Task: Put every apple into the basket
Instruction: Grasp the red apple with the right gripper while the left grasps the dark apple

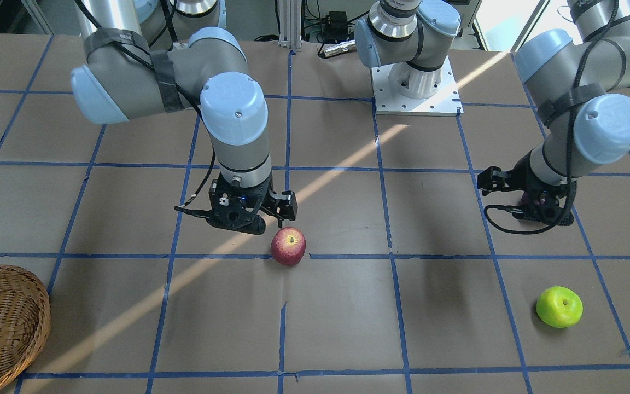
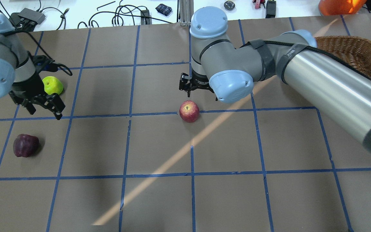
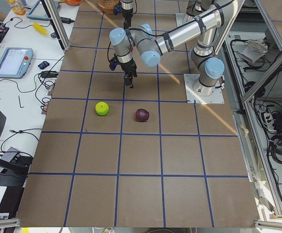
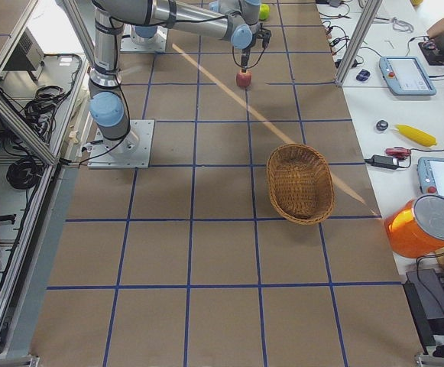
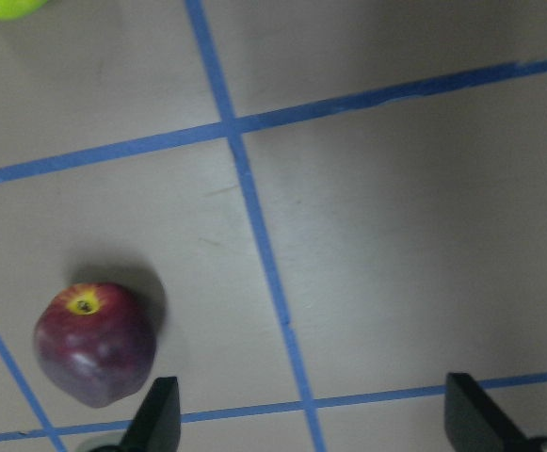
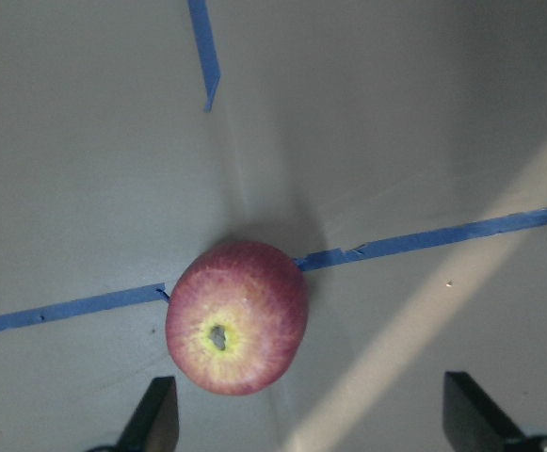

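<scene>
The red apple [image 2: 189, 111] with a yellowish top sits on a blue tape line mid-table. My right gripper [image 2: 194, 91] hovers open just beyond it. In the right wrist view the apple [image 6: 238, 315] lies left of centre, near the left finger [image 6: 158, 419]. The dark maroon apple [image 2: 26, 145] and the lime green apple [image 2: 52, 85] lie at the table's left. My left gripper [image 2: 44, 110] hangs open between them. In the left wrist view the maroon apple [image 5: 94, 344] lies just outside the left finger [image 5: 158, 419]. The wicker basket [image 2: 353, 54] stands empty at the far right.
The table is brown paper with a blue tape grid. The right arm's long link [image 2: 330, 93] stretches over the table's right side, in front of the basket. Cables and small tools lie on the white bench [image 2: 121, 13] past the far edge.
</scene>
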